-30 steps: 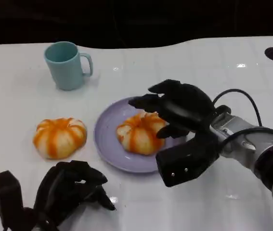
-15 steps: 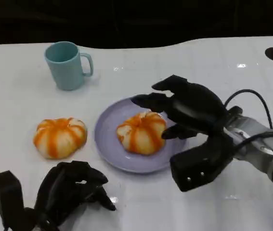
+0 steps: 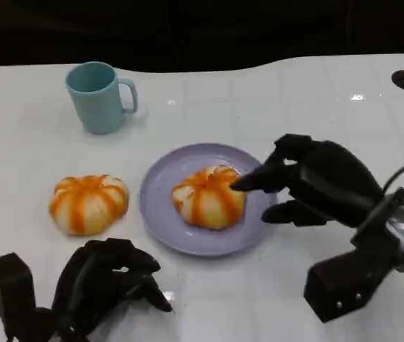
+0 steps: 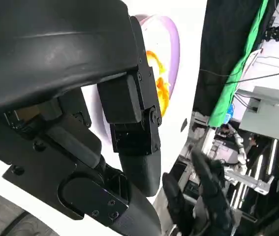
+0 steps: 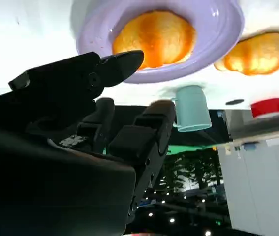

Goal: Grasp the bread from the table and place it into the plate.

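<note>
Right hand (image 3: 308,189) hangs just beside the plate's right rim, fingers apart, holding nothing; one fingertip points at the bread on the plate and sits very near it (touching or not, cannot tell). Left hand (image 3: 109,285) rests low at the near edge of the worktop, fingers curled in on nothing.

Bread on the plate (image 3: 210,196): round, orange-striped bun, seated at about the plate's centre. Second bread (image 3: 87,203) lies on the bare worktop, left of the plate, apart from its rim, just beyond the left hand. Judged: one loaf placed, one left to take.

Handling, judged: light, soft, easily dented; crust looks glazed, perhaps a bit slick. Best taken from above with fingers spread round the widest part of the dome, gentle squeeze only.

Plate (image 3: 160,214): lilac, shallow, low raised rim (a loaf must be lifted over it, not slid). Free space on it is a ring all round the bun, tight for a second bun.

Room: teal mug (image 3: 98,96) stands well behind the loose bread, handle to the right, clear of a straight path to the plate. White worktop (image 3: 330,107) is open to the right and behind.
</note>
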{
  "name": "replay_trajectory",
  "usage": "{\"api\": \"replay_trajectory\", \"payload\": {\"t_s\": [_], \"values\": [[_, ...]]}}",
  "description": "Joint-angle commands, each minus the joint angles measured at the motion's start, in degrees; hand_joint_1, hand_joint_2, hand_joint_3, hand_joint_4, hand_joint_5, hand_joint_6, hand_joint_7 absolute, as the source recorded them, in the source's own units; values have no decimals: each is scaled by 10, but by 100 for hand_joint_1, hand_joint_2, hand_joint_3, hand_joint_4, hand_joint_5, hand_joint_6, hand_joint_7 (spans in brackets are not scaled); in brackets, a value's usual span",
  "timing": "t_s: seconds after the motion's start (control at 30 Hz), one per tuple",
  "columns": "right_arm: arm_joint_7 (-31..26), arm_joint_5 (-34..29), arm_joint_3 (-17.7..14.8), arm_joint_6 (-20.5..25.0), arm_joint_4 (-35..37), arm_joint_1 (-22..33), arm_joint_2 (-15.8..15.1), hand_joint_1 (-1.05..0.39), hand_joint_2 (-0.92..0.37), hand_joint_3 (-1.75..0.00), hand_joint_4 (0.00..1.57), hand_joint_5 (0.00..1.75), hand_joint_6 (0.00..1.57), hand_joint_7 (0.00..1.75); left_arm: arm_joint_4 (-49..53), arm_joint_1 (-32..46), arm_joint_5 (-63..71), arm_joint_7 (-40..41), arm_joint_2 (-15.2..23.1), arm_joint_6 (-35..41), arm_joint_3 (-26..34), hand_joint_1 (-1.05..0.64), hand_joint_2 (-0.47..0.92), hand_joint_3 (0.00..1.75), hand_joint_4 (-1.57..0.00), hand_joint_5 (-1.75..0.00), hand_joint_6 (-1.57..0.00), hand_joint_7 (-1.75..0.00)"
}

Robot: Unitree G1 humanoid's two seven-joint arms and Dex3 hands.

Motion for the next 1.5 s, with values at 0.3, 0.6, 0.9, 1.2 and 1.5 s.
{"api": "replay_trajectory", "payload": {"t_s": [0.3, 0.6, 0.9, 1.2, 1.5], "values": [[31, 73, -84, -68, -113, 131, -52, -9, -46, -102, 64, 153, 69, 108, 0, -3, -1, 5, 7, 0, 4, -105, 69, 0, -157, -61, -157, -23], [104, 168, -130, -65, -183, 230, -51, -7, -48, -119, 71, 174, 64, 137, 4, -6, -1, 0, 8, -1, 4, -105, 69, 0, -157, -61, -157, -23], [168, 220, -160, -58, -220, 303, -42, -10, -42, -129, 81, 175, 60, 148, 8, -9, 2, 1, 5, -9, 3, -105, 71, 1, -157, -60, -157, -22], [198, 237, -169, -40, -223, 331, -22, -12, -49, -120, 78, 175, 56, 153, 5, -8, -2, -1, 5, -4, 4, -105, 70, 0, -157, -60, -157, -22], [178, 218, -174, -54, -179, 331, 12, -12, -46, -129, 79, 175, 55, 160, 0, -3, -1, -4, 11, -2, 5, -105, 70, 0, -157, -60, -157, -22]]}}
